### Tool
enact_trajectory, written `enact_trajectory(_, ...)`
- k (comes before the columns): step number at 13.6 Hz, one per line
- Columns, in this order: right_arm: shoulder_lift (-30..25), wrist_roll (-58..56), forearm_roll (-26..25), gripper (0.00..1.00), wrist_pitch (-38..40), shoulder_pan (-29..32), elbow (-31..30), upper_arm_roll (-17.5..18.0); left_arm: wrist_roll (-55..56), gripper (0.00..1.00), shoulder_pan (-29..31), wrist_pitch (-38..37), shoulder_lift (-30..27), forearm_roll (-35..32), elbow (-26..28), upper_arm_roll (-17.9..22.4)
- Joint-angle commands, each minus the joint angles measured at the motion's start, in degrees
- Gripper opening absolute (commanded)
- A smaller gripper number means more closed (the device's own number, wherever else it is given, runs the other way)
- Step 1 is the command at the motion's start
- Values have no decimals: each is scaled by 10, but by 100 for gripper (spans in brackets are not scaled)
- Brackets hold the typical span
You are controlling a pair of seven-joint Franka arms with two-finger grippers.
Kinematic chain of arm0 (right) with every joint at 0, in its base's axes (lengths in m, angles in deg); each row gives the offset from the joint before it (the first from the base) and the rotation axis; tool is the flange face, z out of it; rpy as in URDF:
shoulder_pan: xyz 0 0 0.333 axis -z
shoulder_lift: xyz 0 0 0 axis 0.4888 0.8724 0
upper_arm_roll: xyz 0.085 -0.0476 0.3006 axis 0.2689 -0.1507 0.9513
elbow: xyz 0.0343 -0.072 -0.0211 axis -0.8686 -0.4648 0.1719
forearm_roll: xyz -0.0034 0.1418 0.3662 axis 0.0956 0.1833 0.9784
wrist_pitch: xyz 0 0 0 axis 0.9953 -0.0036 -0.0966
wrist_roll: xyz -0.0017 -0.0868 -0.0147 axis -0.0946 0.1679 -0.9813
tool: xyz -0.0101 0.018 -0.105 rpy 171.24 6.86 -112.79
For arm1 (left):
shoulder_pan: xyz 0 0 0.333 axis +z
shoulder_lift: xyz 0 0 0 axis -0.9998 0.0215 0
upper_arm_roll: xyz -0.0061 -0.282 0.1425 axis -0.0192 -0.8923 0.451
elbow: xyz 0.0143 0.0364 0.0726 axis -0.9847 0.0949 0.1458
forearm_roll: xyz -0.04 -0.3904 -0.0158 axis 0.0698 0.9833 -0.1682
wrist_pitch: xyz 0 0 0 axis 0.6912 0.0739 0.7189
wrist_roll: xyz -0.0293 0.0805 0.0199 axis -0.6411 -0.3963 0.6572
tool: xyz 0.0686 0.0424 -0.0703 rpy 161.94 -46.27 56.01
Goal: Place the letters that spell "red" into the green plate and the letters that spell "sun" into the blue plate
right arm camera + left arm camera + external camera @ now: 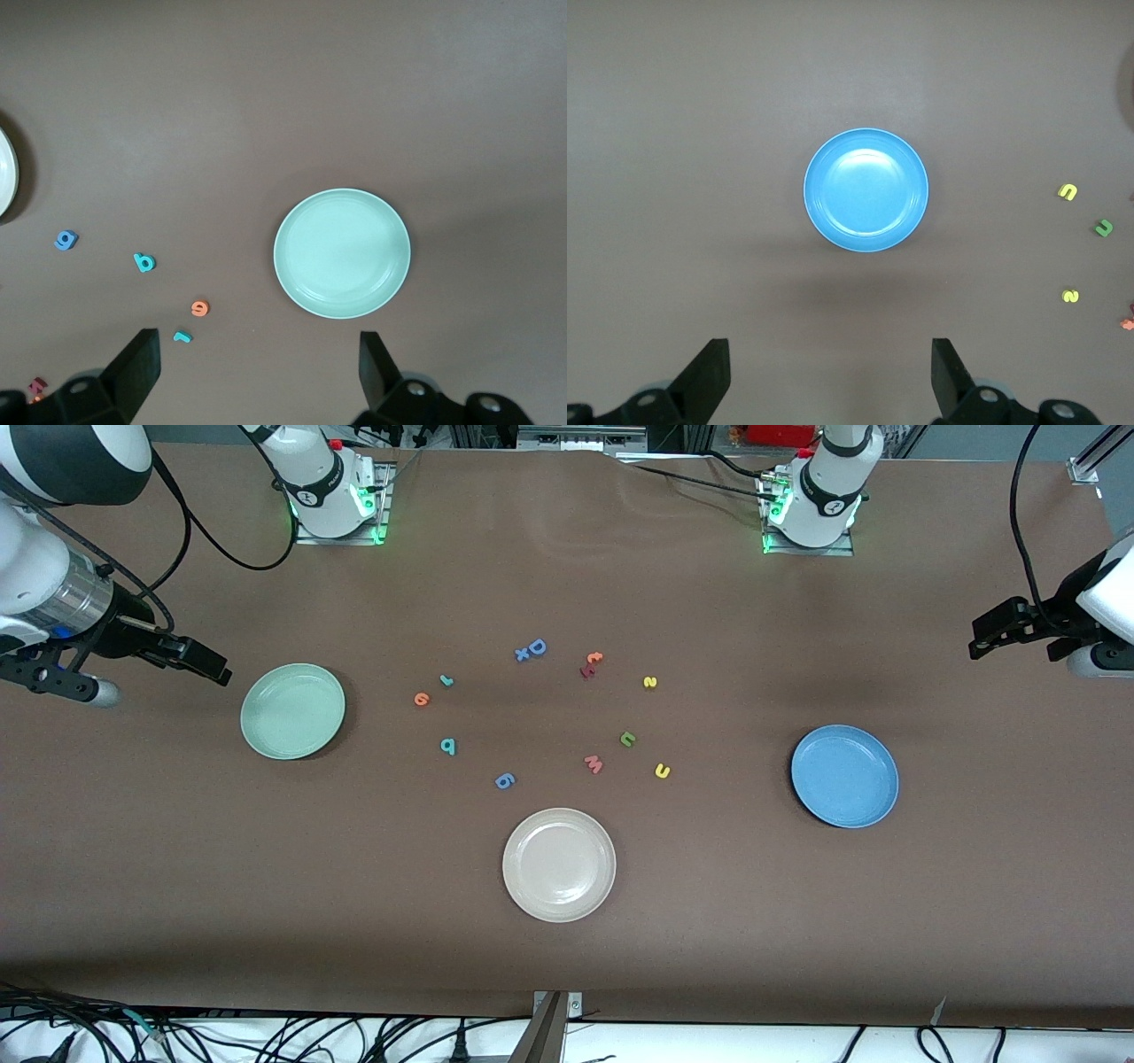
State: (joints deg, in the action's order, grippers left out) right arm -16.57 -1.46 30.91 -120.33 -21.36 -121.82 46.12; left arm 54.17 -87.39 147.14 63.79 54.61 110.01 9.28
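Observation:
The pale green plate lies toward the right arm's end and holds nothing. The blue plate lies toward the left arm's end, also bare. Between them on the table are the teal r, orange e, teal d, yellow s, green n and yellow u. My right gripper hangs open over bare table beside the green plate. My left gripper hangs open over its table end.
A cream-white plate sits nearest the front camera, mid-table. Other loose letters lie among the task ones: a blue D, a blue g, a pinkish w and an orange and red pair.

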Motion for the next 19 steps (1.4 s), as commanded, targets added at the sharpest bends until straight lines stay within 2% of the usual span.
enact_trajectory(1,-10,3,10,99,2,0,-8,-1,-17,100,3,-7,7,14,-15,0)
enact_trajectory(19,5,8,5,99,3,-1,-14,-1,-18,100,4,-8,7,14,-15,1)
